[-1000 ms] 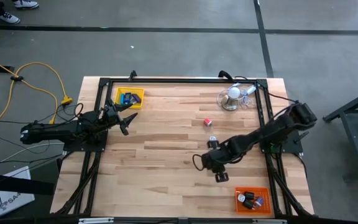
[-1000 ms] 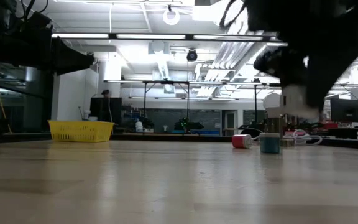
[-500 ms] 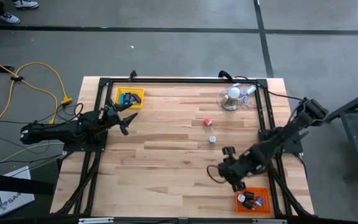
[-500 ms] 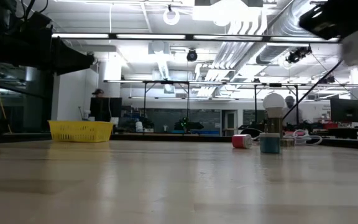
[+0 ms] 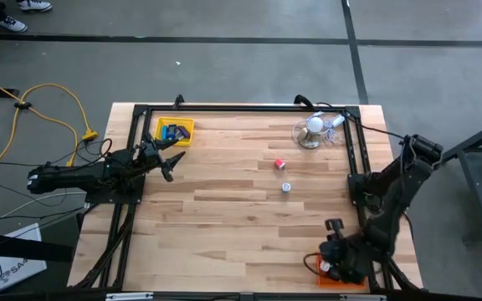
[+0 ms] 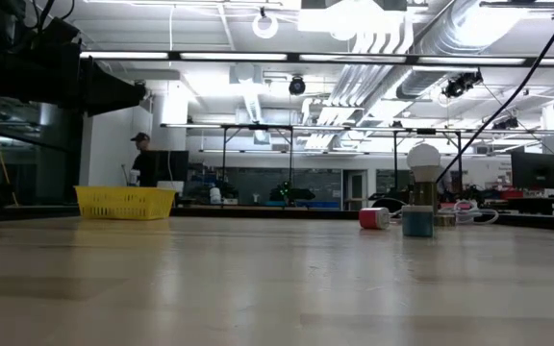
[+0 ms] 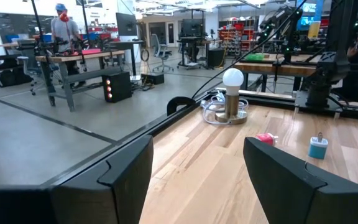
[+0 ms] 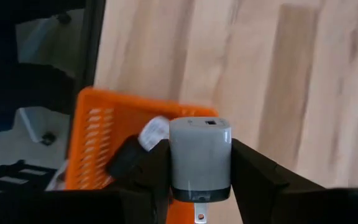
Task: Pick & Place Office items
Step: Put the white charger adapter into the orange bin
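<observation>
My high camera looks straight down on the whole table [image 5: 224, 217]. The low one sits at tabletop level, facing the room. The left wrist camera looks across the table; both it and the low view catch the lamp [image 7: 232, 93]. The right wrist camera hangs close above the orange tray [image 8: 98, 137].

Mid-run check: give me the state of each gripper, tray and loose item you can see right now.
right gripper: shut on grey charger, above orange tray
left gripper: open, empty, beside yellow tray
orange tray: holds items
yellow tray: holds blue pieces
red piece: loose on table
teal-white piece: loose, upright
white bulb: upright on base
</observation>
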